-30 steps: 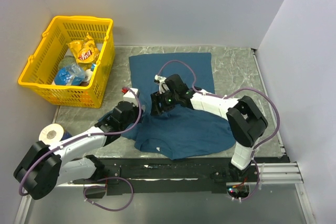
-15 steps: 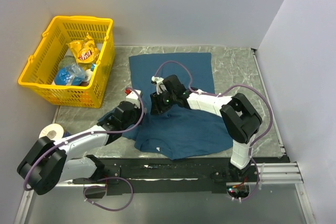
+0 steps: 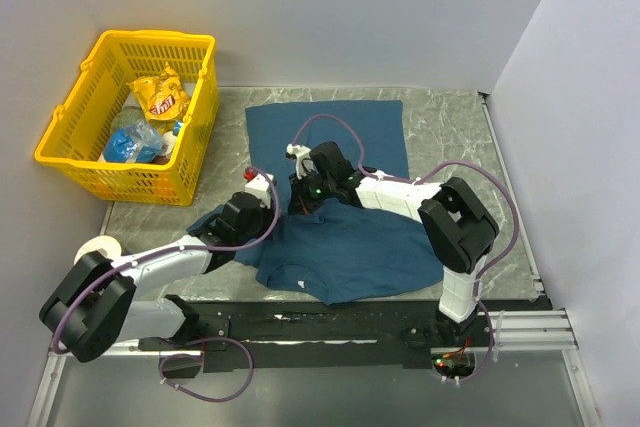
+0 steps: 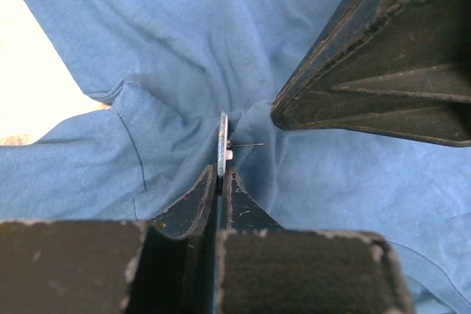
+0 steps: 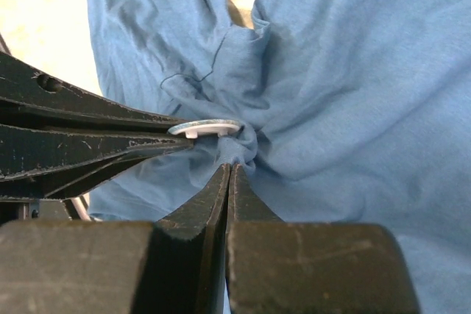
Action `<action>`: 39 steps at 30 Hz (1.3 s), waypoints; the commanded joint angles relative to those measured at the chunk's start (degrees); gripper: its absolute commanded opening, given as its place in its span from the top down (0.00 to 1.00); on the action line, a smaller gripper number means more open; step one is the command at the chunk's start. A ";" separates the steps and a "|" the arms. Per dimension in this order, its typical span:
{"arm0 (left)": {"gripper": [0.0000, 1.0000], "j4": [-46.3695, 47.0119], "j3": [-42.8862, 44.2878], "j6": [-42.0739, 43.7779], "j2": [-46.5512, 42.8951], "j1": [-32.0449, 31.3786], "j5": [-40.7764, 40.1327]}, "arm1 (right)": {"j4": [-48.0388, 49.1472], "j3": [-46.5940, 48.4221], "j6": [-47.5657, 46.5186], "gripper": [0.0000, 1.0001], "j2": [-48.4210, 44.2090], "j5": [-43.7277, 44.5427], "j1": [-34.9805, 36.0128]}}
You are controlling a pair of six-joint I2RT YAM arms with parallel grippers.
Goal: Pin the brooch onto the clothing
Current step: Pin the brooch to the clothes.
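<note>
The clothing [image 3: 345, 242] is a dark teal T-shirt lying rumpled on the table. In the left wrist view my left gripper [image 4: 221, 171] is shut on the brooch [image 4: 223, 137], a thin silver disc seen edge-on, its pin pointing into a bunched fold of the clothing [image 4: 184, 49]. In the right wrist view my right gripper [image 5: 229, 168] is shut on a pinched-up fold of the clothing [image 5: 346, 71] just under the brooch [image 5: 206, 127]. From above, the left gripper [image 3: 266, 201] and right gripper [image 3: 301, 203] meet tip to tip over the shirt's left part.
A yellow basket [image 3: 95, 172] holding snack packets stands at the back left. A white tape roll [image 3: 97, 252] lies beside the left arm. The right arm's cable [image 3: 330, 122] loops over the shirt's upper part. The marble tabletop [image 3: 450, 127] shows right of the shirt.
My right gripper has closed on a fold of the shirt. My left gripper has hardly moved and still holds the brooch, at that fold.
</note>
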 commanded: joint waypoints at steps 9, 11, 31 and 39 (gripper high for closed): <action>0.99 8.19 1.30 -3.21 -1.02 0.23 2.96 | 2.94 1.25 0.59 1.00 0.77 -3.34 0.10; 0.99 9.07 0.94 -3.92 -1.72 0.32 3.32 | 2.76 1.08 0.68 1.00 0.77 -2.90 0.19; 0.99 18.49 -5.92 -8.50 -5.68 5.33 14.22 | 9.18 -2.97 5.42 1.00 -0.99 -8.79 -2.98; 0.99 7.68 -3.19 -5.16 -6.38 5.33 4.74 | 9.88 -3.58 6.13 1.00 -2.83 -9.75 -4.03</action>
